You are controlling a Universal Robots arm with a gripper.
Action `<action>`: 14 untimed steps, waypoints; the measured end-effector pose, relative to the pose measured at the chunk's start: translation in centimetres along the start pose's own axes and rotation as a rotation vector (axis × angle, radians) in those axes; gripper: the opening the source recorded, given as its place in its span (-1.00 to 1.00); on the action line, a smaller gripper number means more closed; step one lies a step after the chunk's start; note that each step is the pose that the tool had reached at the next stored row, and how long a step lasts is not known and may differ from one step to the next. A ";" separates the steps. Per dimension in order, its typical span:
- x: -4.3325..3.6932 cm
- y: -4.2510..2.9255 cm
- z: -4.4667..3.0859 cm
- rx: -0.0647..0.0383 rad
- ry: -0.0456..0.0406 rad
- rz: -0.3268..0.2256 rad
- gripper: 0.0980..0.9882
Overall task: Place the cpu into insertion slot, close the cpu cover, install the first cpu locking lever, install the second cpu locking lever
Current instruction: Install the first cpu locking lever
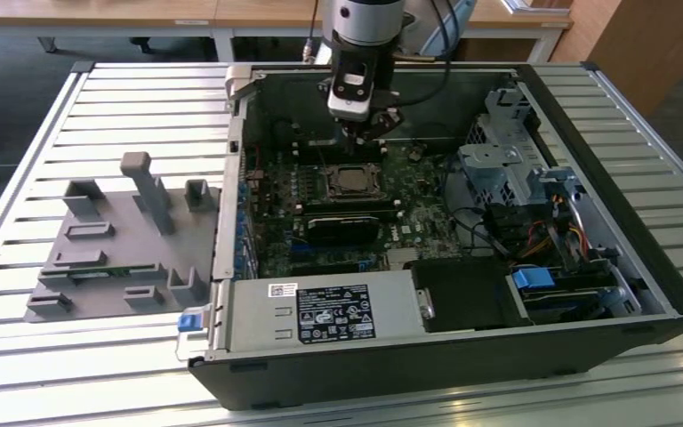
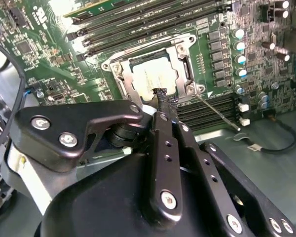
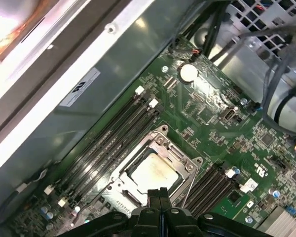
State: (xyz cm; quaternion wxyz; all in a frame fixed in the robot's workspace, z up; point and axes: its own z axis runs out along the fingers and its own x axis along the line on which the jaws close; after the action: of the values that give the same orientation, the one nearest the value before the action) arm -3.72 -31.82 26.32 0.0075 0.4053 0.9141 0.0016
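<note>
The chip (image 2: 153, 74) is a small silvery square. It lies flat in its slot (image 3: 136, 162) on the green board (image 3: 207, 108). The cover (image 3: 180, 149) is a shiny metal frame with a hole in the middle. It lies flat over the chip's edges, and the chip's pale top shows through the hole. In the second wrist view a thin metal rod (image 2: 217, 112) starts at one corner of the cover and sticks out at a slant. Long black slots (image 2: 153, 19) run along both sides of the cover.

The pincer (image 2: 162, 95) has its two fingers pressed together, and nothing shows between them. Its tip is in the air a little above the cover. It does not touch the metal.

In the exterior view the arm reaches down into an open computer case (image 1: 626, 267). The case sits on a tabletop (image 1: 81, 365) made of metal slats. A grey plastic holder (image 1: 104, 258) lies on the tabletop just beside the case, on the exterior view's left.
</note>
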 end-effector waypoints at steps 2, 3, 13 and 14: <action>0.00 0.00 0.00 0.000 -0.0003 -0.021 -0.98; 0.00 0.00 0.00 0.001 -0.0005 -0.032 -0.98; 0.00 0.00 0.00 0.002 -0.0014 -0.144 -0.98; 0.00 0.00 0.00 0.002 -0.0014 -0.155 -0.98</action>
State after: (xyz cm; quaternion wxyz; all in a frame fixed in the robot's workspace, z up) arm -3.72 -31.82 26.32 0.0079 0.3336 0.9427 0.0000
